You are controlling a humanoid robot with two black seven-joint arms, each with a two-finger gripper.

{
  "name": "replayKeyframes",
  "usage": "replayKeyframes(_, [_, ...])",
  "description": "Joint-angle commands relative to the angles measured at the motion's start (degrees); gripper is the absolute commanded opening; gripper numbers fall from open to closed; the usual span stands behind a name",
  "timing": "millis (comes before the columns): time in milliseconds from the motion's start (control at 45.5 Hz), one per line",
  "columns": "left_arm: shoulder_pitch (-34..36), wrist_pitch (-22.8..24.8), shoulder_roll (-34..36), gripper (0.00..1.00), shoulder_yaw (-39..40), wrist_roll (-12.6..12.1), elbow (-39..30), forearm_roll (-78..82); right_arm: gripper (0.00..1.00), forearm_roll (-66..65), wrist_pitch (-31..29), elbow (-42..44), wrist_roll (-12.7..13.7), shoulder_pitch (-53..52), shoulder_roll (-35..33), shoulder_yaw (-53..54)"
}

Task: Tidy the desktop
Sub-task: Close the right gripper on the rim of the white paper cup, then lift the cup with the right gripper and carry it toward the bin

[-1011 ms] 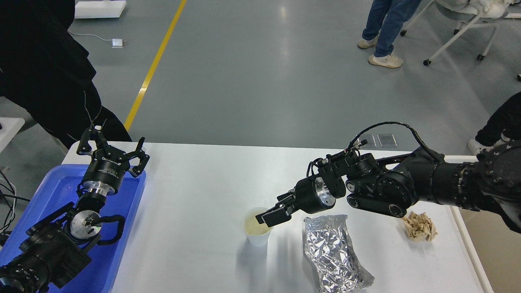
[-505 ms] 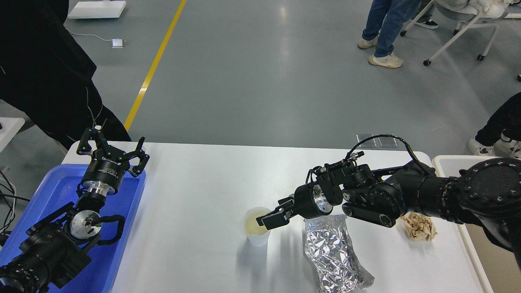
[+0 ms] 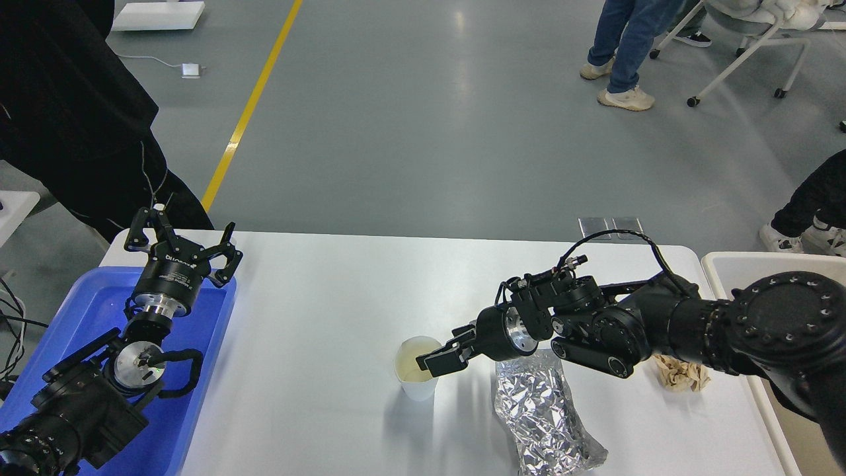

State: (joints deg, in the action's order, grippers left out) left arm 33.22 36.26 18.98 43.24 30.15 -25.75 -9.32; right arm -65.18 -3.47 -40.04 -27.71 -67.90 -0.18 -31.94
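The large smooth white rectangular desktop [image 3: 317,317] stretches across the lower half of my view. My right gripper [image 3: 437,356] reaches in from three o'clock, its fingers pinching the right rim of a small white paper cup [image 3: 416,379] holding pale liquid near the middle. At the cup's three o'clock, just beside it, lies a crumpled silver foil bag [image 3: 545,416]; farther toward three o'clock sits a crumpled tan paper wad [image 3: 681,375], partly hidden by my arm. My left gripper [image 3: 182,243] hangs at nine o'clock over the far edge of a blue plastic tray [image 3: 198,403], fingers spread wide, holding nothing.
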Motion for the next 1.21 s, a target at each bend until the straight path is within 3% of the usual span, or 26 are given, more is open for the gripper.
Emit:
replayKeyframes(0, [0.0, 0.0, 0.0, 1.00, 0.0, 0.0, 0.0, 0.0, 0.97, 0.1, 0.2, 1.0, 0.0, 0.9, 0.2, -0.1])
replayKeyframes(110, [0.0, 0.0, 0.0, 1.00, 0.0, 0.0, 0.0, 0.0, 0.91, -0.1, 0.2, 1.8, -0.1, 1.3, 0.2, -0.4])
replayKeyframes(286, [0.0, 0.0, 0.0, 1.00, 0.0, 0.0, 0.0, 0.0, 0.67, -0.1, 1.3, 1.8, -0.3, 1.2, 0.2, -2.1])
replayKeyframes(527, [0.0, 0.0, 0.0, 1.00, 0.0, 0.0, 0.0, 0.0, 0.09, -0.4, 1.8, 1.7, -0.5, 1.0, 0.2, -2.9])
replayKeyframes(593, [0.0, 0.0, 0.0, 1.00, 0.0, 0.0, 0.0, 0.0, 0.00, -0.4, 1.8, 1.7, -0.6, 0.9, 0.2, -2.9])
replayKeyframes(989, [0.0, 0.0, 0.0, 1.00, 0.0, 0.0, 0.0, 0.0, 0.00, 0.3, 1.9, 1.7, -2.7, -1.6, 0.2, -1.8])
replayKeyframes(1187, [0.0, 0.0, 0.0, 1.00, 0.0, 0.0, 0.0, 0.0, 0.00, 8.1, 1.4, 1.0, -4.6, -4.4, -2.8, -1.6])
